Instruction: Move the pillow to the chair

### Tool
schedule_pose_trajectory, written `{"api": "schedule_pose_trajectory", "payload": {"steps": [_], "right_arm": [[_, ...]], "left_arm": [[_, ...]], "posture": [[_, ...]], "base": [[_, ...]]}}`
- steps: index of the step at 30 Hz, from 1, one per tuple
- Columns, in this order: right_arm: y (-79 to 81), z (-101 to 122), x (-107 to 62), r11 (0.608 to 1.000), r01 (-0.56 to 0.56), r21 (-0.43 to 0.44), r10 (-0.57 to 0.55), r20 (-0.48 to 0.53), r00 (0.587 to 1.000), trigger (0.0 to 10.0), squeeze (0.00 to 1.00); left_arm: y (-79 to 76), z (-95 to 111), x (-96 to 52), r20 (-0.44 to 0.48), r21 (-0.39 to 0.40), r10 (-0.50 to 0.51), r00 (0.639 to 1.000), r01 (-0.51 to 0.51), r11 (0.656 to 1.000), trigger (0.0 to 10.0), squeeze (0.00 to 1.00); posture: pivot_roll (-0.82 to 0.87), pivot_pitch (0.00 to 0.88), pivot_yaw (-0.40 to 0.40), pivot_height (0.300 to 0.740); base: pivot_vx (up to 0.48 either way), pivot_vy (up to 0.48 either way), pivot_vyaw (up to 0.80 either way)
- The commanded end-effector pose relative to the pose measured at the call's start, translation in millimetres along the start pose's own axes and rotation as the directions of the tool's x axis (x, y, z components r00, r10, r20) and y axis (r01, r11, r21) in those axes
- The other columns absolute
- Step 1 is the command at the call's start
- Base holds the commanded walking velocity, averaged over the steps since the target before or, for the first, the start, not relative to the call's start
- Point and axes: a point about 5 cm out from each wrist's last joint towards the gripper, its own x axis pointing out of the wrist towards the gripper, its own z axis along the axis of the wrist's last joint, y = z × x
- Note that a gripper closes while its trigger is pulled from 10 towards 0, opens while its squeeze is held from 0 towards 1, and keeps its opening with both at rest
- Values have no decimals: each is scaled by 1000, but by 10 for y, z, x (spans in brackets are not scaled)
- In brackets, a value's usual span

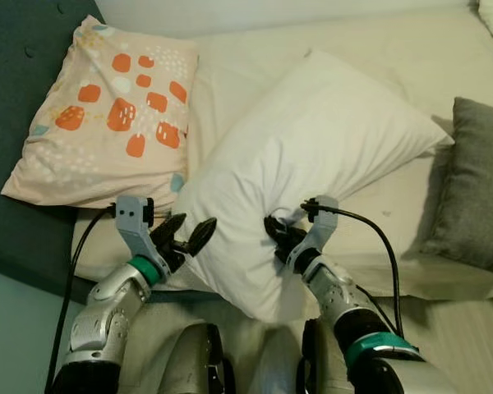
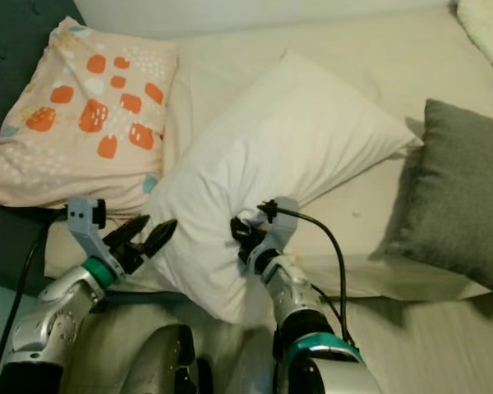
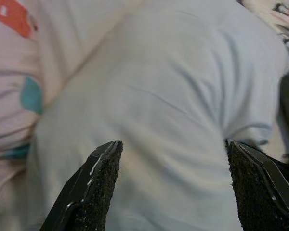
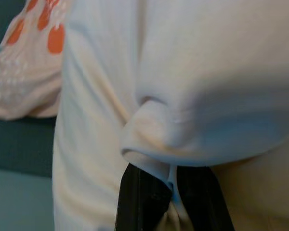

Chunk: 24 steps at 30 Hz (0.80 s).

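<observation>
A big white pillow lies slantwise across the cream bed, its near corner hanging over the bed's front edge. My right gripper is shut on a fold of the white pillow at its near right side; the cloth bunches between the black fingers. My left gripper is open at the pillow's near left edge, its fingertips spread with the white pillow just ahead of them, not clamped.
An orange-patterned pillow leans against the dark teal headboard on the left. A grey cushion lies at the right on the cream mattress. Black cables run from both wrists.
</observation>
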Motion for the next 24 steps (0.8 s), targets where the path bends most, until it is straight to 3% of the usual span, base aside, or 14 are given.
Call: {"api": "schedule_pose_trajectory", "payload": {"steps": [1, 6, 10, 11, 12, 14, 17, 19, 22, 24], "right_arm": [[95, -255, -16, 998, -70, 8, 70, -115, 991, 0, 0], [32, -223, -100, 988, -140, -59, 129, -150, 980, 0, 0], [-69, 6, -190, 972, -197, -125, 181, -130, 975, 0, 0], [-175, 151, -245, 970, -173, -168, 155, -114, 981, 0, 0], [-175, 151, -245, 970, -173, -168, 155, -114, 981, 0, 0], [-427, 443, -359, 966, -47, -254, 33, -59, 998, 0, 0], [-526, 568, -409, 961, 11, -277, -20, -29, 999, 0, 0], [-696, 876, -517, 944, 130, -303, -114, 69, 991, 0, 0], [-743, 1003, -564, 938, 165, -306, -138, 110, 984, 0, 0], [-763, 1219, -638, 930, 169, -327, -123, 156, 980, 0, 0]], "left_arm": [[94, -43, -59, -14, 6, 48, 999, -48, 999, 10000, 0], [109, -29, -36, -5, 18, 62, 998, -62, 998, 10000, 0], [147, 18, -21, 16, 25, 86, 996, -86, 996, 10000, 0], [165, 49, -16, 28, 32, 95, 995, -95, 995, 10000, 0], [165, 49, -16, 28, 32, 95, 995, -95, 995, 10000, 0], [190, 110, -1, 48, 41, 98, 994, -100, 994, 10000, 0], [195, 136, 10, 56, 42, 94, 994, -96, 994, 10000, 0], [191, 179, 30, 58, 50, 62, 996, -65, 997, 10000, 0], [188, 192, 37, 56, 56, 45, 997, -48, 997, 10000, 0], [188, 230, 45, 56, 63, 15, 998, -18, 998, 10000, 0]], "posture": [[74, 119, 171, 621], [74, 119, 173, 621], [76, 116, 173, 621], [76, 116, 173, 621], [76, 116, 173, 621], [76, 116, 173, 621], [73, 119, 175, 621], [73, 119, 175, 621], [73, 119, 175, 621], [73, 119, 175, 621]], "base": [[0, 0, 0], [0, 0, 0], [0, 0, 0], [0, 0, 0], [0, 0, 0], [0, 0, 0], [0, 0, 0], [0, 0, 0], [0, 0, 0], [0, 0, 0]]}}
